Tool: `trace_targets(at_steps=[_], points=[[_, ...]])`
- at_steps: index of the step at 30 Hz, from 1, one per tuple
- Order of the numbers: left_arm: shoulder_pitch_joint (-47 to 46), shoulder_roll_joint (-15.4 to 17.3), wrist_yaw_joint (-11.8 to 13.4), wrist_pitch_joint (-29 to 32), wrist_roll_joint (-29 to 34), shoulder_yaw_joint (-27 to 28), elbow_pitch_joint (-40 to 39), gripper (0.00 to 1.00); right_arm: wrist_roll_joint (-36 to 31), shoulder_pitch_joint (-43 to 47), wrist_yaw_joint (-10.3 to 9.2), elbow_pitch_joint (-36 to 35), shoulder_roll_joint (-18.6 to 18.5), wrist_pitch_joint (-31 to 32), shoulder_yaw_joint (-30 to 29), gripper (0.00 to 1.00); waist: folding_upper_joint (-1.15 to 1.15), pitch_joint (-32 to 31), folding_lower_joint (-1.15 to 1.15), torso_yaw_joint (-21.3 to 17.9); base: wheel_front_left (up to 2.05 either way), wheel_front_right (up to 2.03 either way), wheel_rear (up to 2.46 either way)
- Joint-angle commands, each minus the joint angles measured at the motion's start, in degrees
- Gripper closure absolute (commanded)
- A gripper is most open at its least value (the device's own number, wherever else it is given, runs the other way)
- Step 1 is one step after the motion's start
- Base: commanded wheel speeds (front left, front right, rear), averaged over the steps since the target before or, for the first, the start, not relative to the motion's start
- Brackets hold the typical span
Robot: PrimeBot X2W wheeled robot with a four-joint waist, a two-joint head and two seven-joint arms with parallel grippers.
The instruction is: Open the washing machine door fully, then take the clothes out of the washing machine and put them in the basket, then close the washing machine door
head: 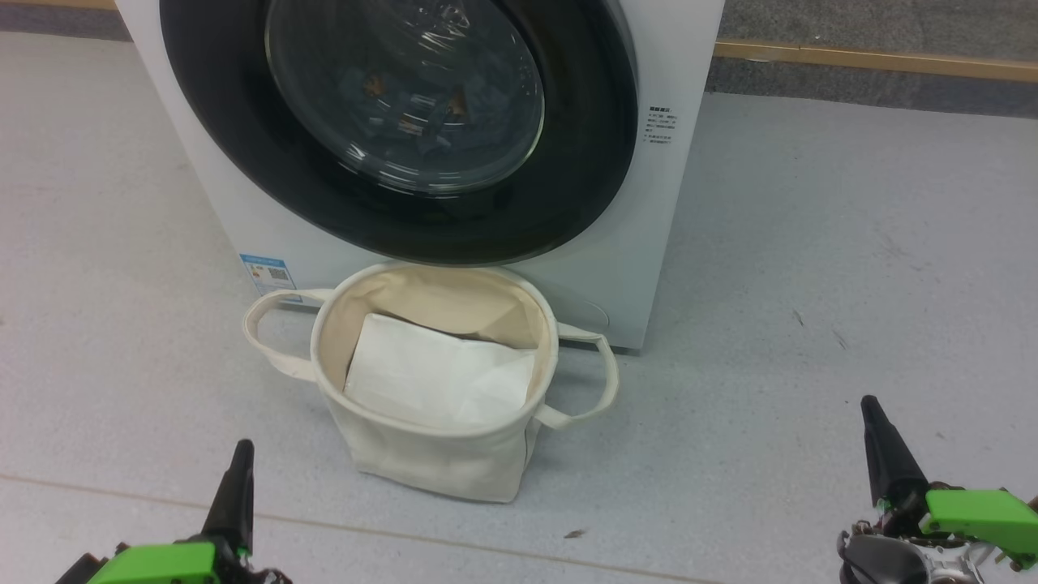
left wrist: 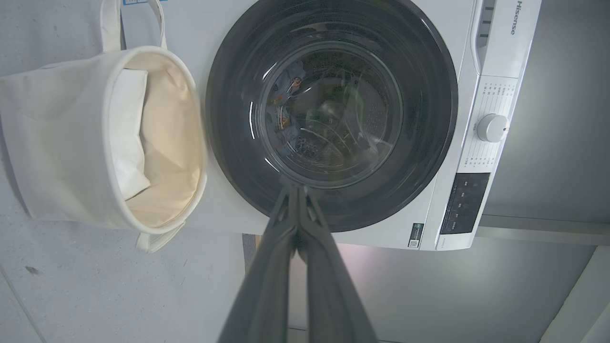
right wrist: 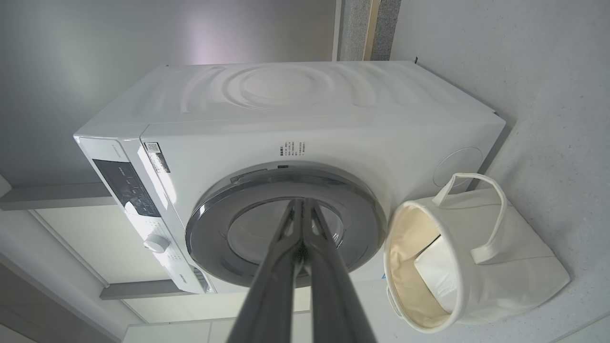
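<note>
1. Left tool (head: pixel 241 470): low at left, fingers clenched together, holding nothing.
2. Basket (head: pixel 438 462): on the floor just before the washer (head: pixel 673 227), below the door (head: pixel 235 154). Contact unclear. White liner inside, no clothes.
3. Door shut. Clothes (head: pixel 422 122) lie in the drum, dim behind the glass.
4. Right tool (head: pixel 880 438): low at right, likewise clenched and empty.
5. Step in hand is opening the door. My judgement: hook the rim's right side with the right tool, pull along the hinge arc, and swing wide (mind the basket beneath).
6. Left wrist view: door face-on, orange print legible, dial (left wrist: pixel 492 127) visible. Head view crops the door's top. Right wrist view: rim edge-on, with a dark slot (right wrist: pixel 250 174) near the side label, likely the handle.
</note>
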Motion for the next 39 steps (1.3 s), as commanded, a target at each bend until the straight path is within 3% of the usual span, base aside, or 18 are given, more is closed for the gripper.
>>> trace_targets(at_steps=[1, 31, 32, 35, 36, 37, 39], points=[[-1.47, 0.33, -0.4, 0.43, -0.19, 1.91, -2.23, 1.0, 0.34, -0.87, 0.01, -2.28, -0.34, 0.41, 1.15, 1.0, 0.0, 0.0, 0.0, 0.0, 0.0, 0.0, 0.0], [-1.47, 0.33, -0.4, 0.43, -0.19, 1.91, -2.23, 1.0, 0.34, -0.87, 0.01, -2.28, -0.34, 0.41, 1.15, 1.0, 0.0, 0.0, 0.0, 0.0, 0.0, 0.0, 0.0], [0.0, 0.0, 0.0, 0.0, 0.0, 0.0, 0.0, 0.0, 0.0, 0.0, 0.0, 0.0, 0.0, 0.0, 0.0, 0.0, 0.0, 0.0, 0.0, 0.0, 0.0, 0.0, 0.0], [0.46, -0.08, 0.05, -0.11, 0.01, -0.13, 2.08, 0.0, 0.01, 0.33, 0.01, 2.18, 0.2, -0.1, 0.11, 0.0, 0.0, 0.0, 0.0, 0.0, 0.0, 0.0, 0.0], [0.89, -0.11, 0.05, -0.14, 0.03, -0.15, 2.82, 1.0, 0.02, 0.69, 0.01, 2.94, 0.25, -0.14, 0.17, 1.0, 0.0, 0.0, 0.0, 0.0, 0.0, 0.0, 0.0], [1.68, -0.16, 0.05, -0.1, 0.01, -0.21, 3.99, 0.0, 0.01, 1.42, 0.0, 4.13, 0.37, -0.1, 0.16, 0.0, 0.0, 0.0, 0.0, 0.0, 0.0, 0.0, 0.0], [1.89, -0.18, 0.08, -0.36, 0.15, -0.12, 4.27, 0.0, 0.11, 1.52, 0.01, 4.49, 0.39, -0.36, 0.41, 0.0, 0.0, 0.02, 0.0, 0.04, 0.0, 0.0, 0.0]])
